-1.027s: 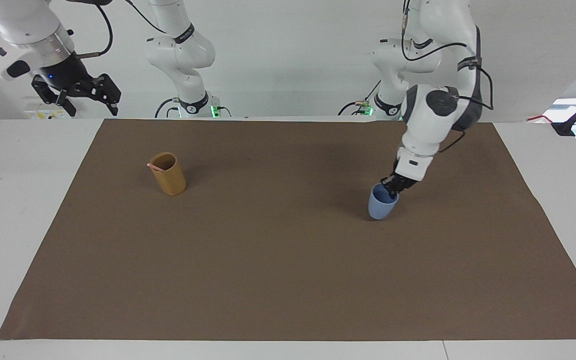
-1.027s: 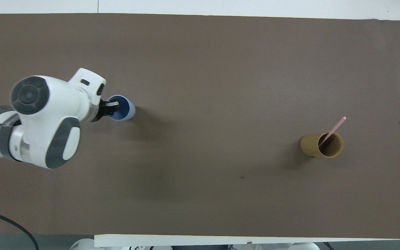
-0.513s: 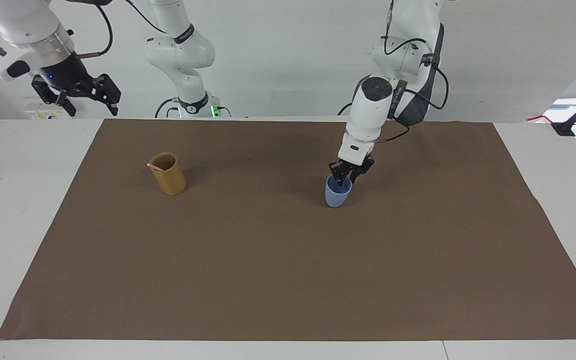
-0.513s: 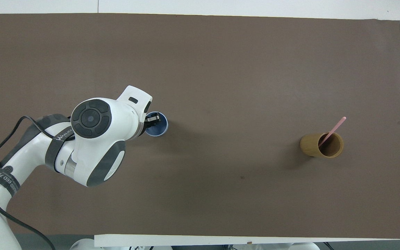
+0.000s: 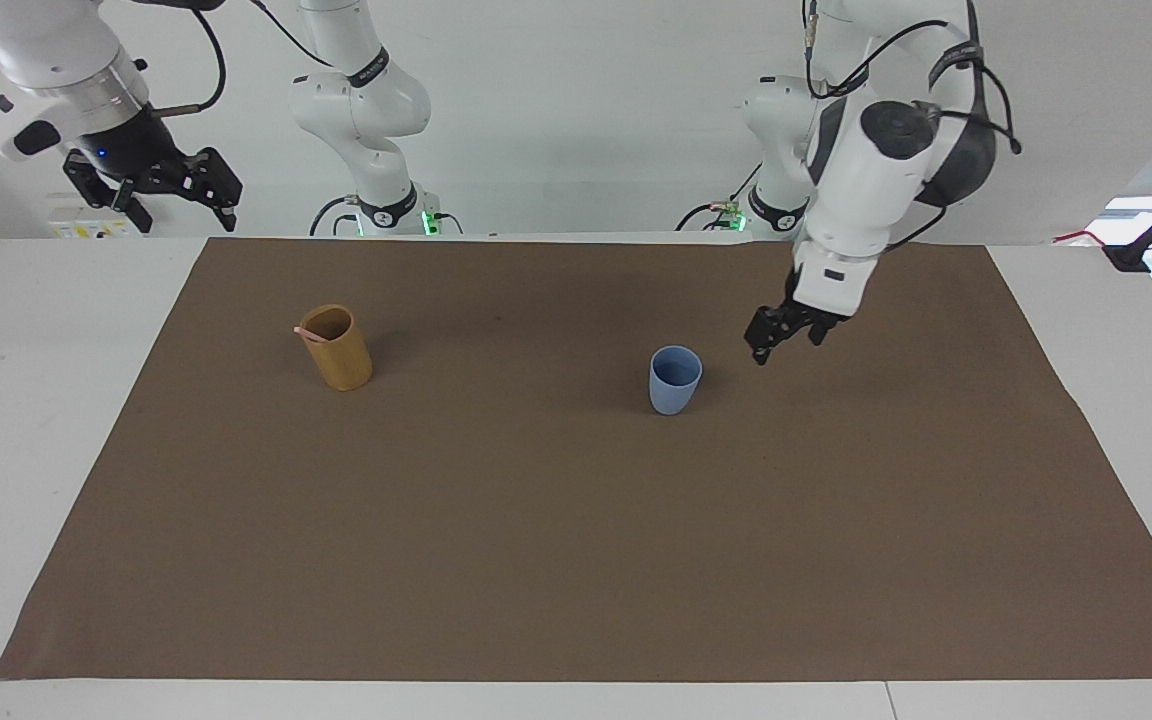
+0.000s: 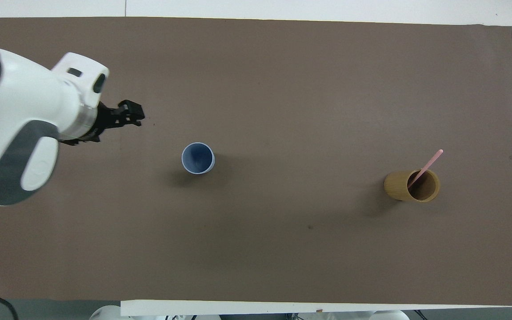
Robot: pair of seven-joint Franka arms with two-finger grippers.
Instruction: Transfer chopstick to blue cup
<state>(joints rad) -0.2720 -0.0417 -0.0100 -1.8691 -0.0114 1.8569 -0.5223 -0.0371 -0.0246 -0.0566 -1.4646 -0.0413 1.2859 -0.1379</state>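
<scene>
The blue cup (image 5: 676,380) stands upright and empty near the middle of the brown mat; it also shows in the overhead view (image 6: 198,158). One pale pink chopstick (image 5: 305,331) leans in the tan-yellow cup (image 5: 337,348) toward the right arm's end; in the overhead view the chopstick (image 6: 428,166) sticks out over the tan cup's (image 6: 398,187) rim. My left gripper (image 5: 786,345) is open and empty, raised over the mat beside the blue cup, toward the left arm's end; it also shows in the overhead view (image 6: 131,115). My right gripper (image 5: 181,212) is open and waits high over the table's edge.
The brown mat (image 5: 576,560) covers most of the white table (image 5: 16,420). A black clamp (image 5: 1131,255) sits at the table edge toward the left arm's end.
My left gripper carried the blue cup toward the middle of the mat, let go of it, then rose and drew back toward the left arm's end. The right arm has not moved.
</scene>
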